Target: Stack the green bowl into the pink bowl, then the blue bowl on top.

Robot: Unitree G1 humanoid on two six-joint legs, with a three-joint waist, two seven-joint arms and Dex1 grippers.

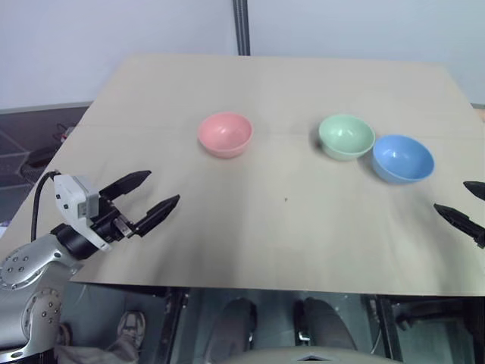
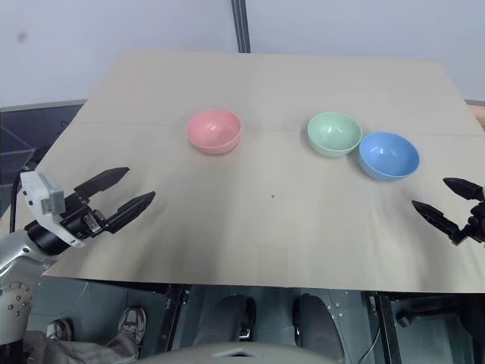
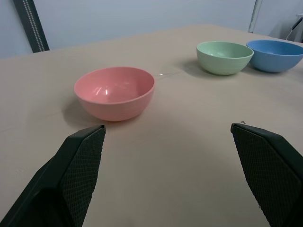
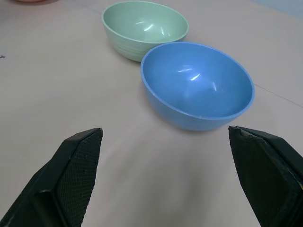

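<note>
The green bowl (image 2: 334,133) sits on the bench (image 2: 273,227) between pink bowl (image 2: 214,130) and blue bowl (image 2: 388,155), nearer the right tool (image 2: 447,203); both it and the left tool (image 2: 114,193) gape empty.

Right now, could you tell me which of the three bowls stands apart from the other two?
The pink bowl: it stands alone, while the green bowl and blue bowl sit close together.

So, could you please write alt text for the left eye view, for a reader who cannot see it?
Three small bowls sit upright and unstacked on a pale wooden table: the pink bowl alone towards the left, the green bowl and the blue bowl close together towards the right. The left gripper and the right gripper hover open near the table's front edge, holding nothing.
</note>
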